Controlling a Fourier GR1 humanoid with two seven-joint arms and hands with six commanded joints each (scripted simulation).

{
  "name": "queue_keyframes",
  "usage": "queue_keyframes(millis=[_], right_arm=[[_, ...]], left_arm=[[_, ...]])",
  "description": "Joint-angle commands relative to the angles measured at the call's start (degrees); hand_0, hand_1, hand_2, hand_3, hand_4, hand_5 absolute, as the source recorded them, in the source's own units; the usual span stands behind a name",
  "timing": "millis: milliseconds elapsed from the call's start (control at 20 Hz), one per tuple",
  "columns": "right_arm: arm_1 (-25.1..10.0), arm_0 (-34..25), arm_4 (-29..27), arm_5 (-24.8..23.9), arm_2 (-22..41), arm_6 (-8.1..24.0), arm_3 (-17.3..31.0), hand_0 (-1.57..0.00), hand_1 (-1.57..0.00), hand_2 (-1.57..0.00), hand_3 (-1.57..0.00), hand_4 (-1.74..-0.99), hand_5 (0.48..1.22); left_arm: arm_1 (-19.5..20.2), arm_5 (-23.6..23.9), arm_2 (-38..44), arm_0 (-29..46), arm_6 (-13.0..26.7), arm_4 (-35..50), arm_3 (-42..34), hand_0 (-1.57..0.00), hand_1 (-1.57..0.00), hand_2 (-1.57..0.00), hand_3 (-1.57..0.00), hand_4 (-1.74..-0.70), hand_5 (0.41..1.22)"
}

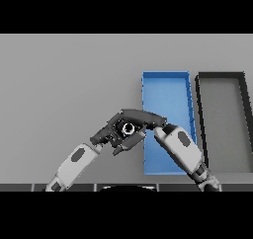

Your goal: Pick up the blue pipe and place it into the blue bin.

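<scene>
The blue bin (166,87) is a long open tray lying right of the table's middle. My right arm crosses its near half, and my right hand (140,117) reaches just past its left wall. That hand's fingers (129,141) curl down round a small thing with a pale ring and a dark hole (127,128), which looks like the pipe's open end. No blue of the pipe shows, as the rest is hidden by the hand. My left hand (102,135) lies close to the left of it, fingers at the pipe too, meeting the right hand.
A dark grey bin (225,77) of the same shape stands right beside the blue bin, on its right. Bare grey table stretches to the left and to the far side.
</scene>
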Motion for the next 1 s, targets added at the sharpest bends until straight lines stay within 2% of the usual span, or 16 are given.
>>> queue_keyframes(millis=[0, 100, 150, 200, 300, 400, 450, 500, 550, 650, 750, 800, 950], right_arm=[[0.0, 0.5, 0.0, -0.6, -0.1, -1.4, 0.4, -1.21, -1.22, -1.22, -1.1, -1.492, 0.706], [0.9, 0.7, 0.7, -2.4, 0.4, -3.0, -0.2, -1.34, -1.35, -1.35, -1.27, -1.464, 0.891], [0.1, 1.1, 2.0, -2.5, 0.5, -4.4, -0.8, -1.39, -1.39, -1.39, -1.33, -1.458, 0.957], [-0.1, 1.2, 3.5, -2.1, 0.7, -4.4, -1.0, -1.42, -1.43, -1.43, -1.38, -1.456, 1.01], [-0.5, 2.3, 5.3, -1.2, 0.7, -8.4, -1.8, -1.48, -1.48, -1.48, -1.45, -1.465, 1.086], [-0.1, 2.5, 4.9, -1.4, 0.9, -7.1, -1.5, -1.51, -1.51, -1.51, -1.49, -1.471, 1.135], [0.4, 2.8, 3.9, -1.1, 1.2, -6.1, -1.5, -1.52, -1.52, -1.52, -1.51, -1.473, 1.152], [0.5, 2.9, 2.9, -1.0, 0.8, -5.6, -1.6, -1.53, -1.53, -1.53, -1.52, -1.474, 1.166], [0.8, 2.6, 2.7, -1.1, 0.6, -5.1, -1.4, -1.54, -1.54, -1.54, -1.53, -1.477, 1.177], [1.3, 3.1, 4.1, -0.6, 1.1, -6.0, -1.4, -1.55, -1.55, -1.55, -1.54, -1.48, 1.193], [1.7, 2.6, 3.9, -0.7, 0.7, -4.3, -1.7, -1.56, -1.56, -1.56, -1.55, -1.481, 1.203], [1.7, 3.4, 3.6, -0.6, 0.8, -3.9, -2.6, -1.56, -1.56, -1.56, -1.56, -1.482, 1.206], [3.0, 3.2, 3.8, -0.8, 0.1, -3.5, -2.6, -1.57, -1.57, -1.57, -1.56, -1.484, 1.214]], left_arm=[[-0.6, -0.1, 0.1, 0.4, 0.6, 0.4, -0.3, -1.22, -1.21, -1.2, -0.52, -1.69, 1.203], [-1.1, -1.1, 1.4, 0.6, 0.2, 2.3, -0.3, -1.35, -1.34, -1.33, -0.53, -1.71, 1.209], [-1.3, -1.4, 1.7, -0.1, 0.6, 2.1, 0.2, -1.39, -1.39, -1.38, -0.55, -1.71, 1.212], [-0.9, -1.4, 1.4, 0.5, 0.0, 1.6, 0.3, -1.43, -1.42, -1.42, -0.59, -1.72, 1.214], [-0.3, -1.3, 1.2, 0.3, -0.2, 0.9, -0.2, -1.48, -1.45, -1.47, -0.55, -1.73, 1.216], [0.1, -1.4, 0.9, -0.3, -1.1, 0.5, 0.9, -1.51, -1.42, -1.51, -0.51, -1.73, 1.218], [0.6, -1.7, 1.0, -0.7, -2.2, 0.0, 1.4, -1.5, -1.36, -1.52, -0.51, -1.73, 1.219], [0.7, -2.0, 0.6, -0.5, -3.2, -0.4, 1.3, -1.43, -1.22, -1.35, -0.53, -1.64, 1.219], [0.9, -2.4, 0.6, -1.1, -3.1, -0.9, 1.5, -1.41, -1.19, -1.24, -0.52, -1.54, 1.219], [0.6, -3.7, 0.2, -1.1, -0.8, -1.6, 1.2, -0.98, -0.8, -0.82, -0.33, -1.34, 1.22], [1.8, -6.8, 0.9, -1.2, -0.6, -1.8, 0.7, -0.63, -0.51, -0.52, -0.21, -1.18, 1.213], [1.7, -7.5, 1.2, -1.3, 0.0, -2.4, 0.6, -0.5, -0.41, -0.42, -0.17, -1.11, 1.184], [1.1, -7.1, 1.7, -0.9, -2.2, -6.0, 0.8, -0.26, -0.21, -0.21, -0.09, -0.95, 0.964]])
